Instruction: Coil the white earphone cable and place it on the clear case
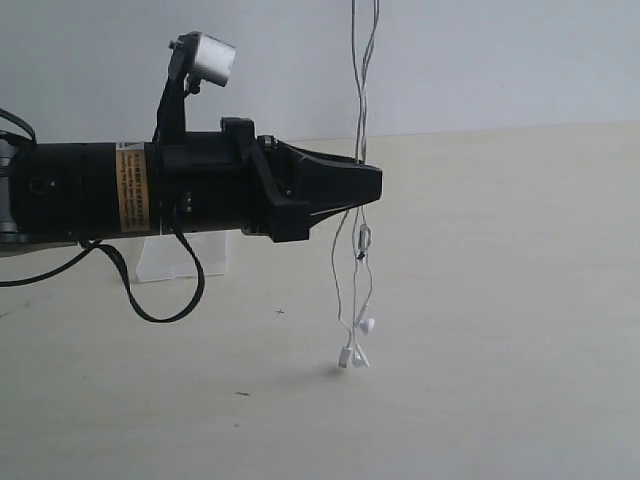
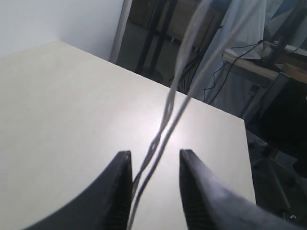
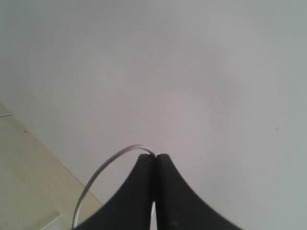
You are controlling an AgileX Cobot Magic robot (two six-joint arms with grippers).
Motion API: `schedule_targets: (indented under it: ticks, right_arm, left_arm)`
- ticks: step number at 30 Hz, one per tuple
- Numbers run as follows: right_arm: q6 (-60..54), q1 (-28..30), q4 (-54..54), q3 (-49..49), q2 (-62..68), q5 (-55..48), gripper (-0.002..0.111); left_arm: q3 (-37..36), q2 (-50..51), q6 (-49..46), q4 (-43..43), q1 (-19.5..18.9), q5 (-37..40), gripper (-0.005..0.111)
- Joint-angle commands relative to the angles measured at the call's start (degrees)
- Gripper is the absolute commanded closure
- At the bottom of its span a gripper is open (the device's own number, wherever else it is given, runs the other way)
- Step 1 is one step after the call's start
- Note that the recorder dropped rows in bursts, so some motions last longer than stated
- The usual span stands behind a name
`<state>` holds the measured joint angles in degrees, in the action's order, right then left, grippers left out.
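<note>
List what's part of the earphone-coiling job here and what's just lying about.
Job:
- white earphone cable, hanging
- clear case, partly hidden
- left gripper, open around the cable
- right gripper, shut on the cable

Lying about:
- black robot cable, looped under the arm

Soft, even light fills the exterior view. The white earphone cable (image 1: 363,238) throws only a faint smudge of shadow on the table (image 1: 500,330) at 6 o'clock, and the black left arm (image 1: 200,185) loses detail in its darkness. In the left wrist view a glare patch whitens the tabletop at centre, the near cable strands blur, and the room at 2 o'clock is dim. The right wrist view is grey, flat and softly focused.
</note>
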<state>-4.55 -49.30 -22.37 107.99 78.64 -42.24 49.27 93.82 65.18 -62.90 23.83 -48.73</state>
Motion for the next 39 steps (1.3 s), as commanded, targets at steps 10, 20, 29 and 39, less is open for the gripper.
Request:
schedule_targets:
  ticks: [10,20,29,39]
  right_arm:
    - [0.07,-0.03,-0.47,0.47,-0.09,0.59,0.108]
    - [1.09,-0.03,2.59,0.47,-5.13,-10.63,0.108]
    - [1.09,-0.03,12.02,0.36,-12.42,-27.72,0.108]
    - [2.65,-0.03,16.01,-21.4,-23.36,-27.72,0.108]
  left_arm:
    - [1.82,2.92,-1.63,3.5,0.22,0.35,0.107]
    - [2.08,2.93,-1.42,5.25,0.09,4.57,0.107]
    - [6.13,-0.47,0.65,4.57,0.09,9.52,0.107]
    - [9.08,-10.75,10.05,-3.84,0.09,19.43,0.107]
